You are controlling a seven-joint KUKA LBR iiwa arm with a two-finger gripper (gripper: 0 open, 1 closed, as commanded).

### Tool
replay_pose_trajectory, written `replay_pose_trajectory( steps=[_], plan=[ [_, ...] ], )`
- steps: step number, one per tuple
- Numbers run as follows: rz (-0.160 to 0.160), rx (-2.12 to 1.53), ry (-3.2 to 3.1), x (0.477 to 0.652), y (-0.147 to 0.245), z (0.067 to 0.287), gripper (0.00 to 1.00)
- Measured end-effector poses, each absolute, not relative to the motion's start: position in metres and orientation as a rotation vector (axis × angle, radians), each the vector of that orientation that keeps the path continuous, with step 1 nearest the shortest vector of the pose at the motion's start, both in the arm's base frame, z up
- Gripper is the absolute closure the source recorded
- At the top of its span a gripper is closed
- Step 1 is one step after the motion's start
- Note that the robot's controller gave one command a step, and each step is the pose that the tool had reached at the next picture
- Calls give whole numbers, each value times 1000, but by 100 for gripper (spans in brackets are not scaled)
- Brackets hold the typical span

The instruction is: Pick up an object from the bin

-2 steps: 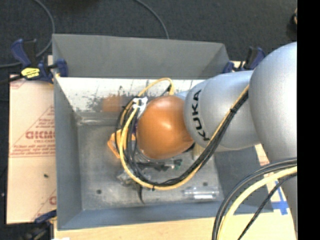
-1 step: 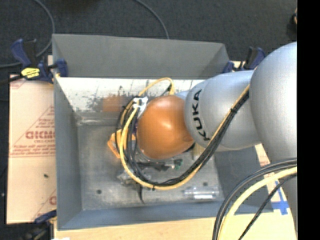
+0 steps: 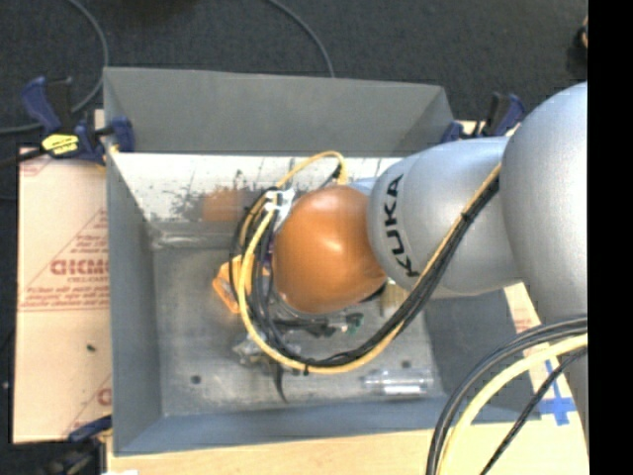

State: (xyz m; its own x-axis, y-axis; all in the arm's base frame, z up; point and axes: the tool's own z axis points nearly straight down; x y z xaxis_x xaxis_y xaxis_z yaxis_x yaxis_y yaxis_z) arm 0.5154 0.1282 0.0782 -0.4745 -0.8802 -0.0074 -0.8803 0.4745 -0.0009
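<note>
My gripper [image 3: 265, 348] is low over the middle of the bin floor; a dark and grey part of its body shows beneath the arm's orange cover. An orange-yellow thing [image 3: 224, 289] lies on the floor just left of it, mostly hidden by the cover and cables, so its shape is unclear. A clear, flat plastic thing [image 3: 398, 382] lies near the front right corner, apart from the gripper.
The arm reaches in from the right and covers the bin's middle and right side. Yellow and black cables loop around the cover. Bare floor shows along the left and front walls.
</note>
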Motion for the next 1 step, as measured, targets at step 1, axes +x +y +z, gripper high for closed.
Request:
replay_pose_trajectory(
  steps=[1],
  plan=[
    [3,-1605,2692,516,128,88,100]
  ],
)
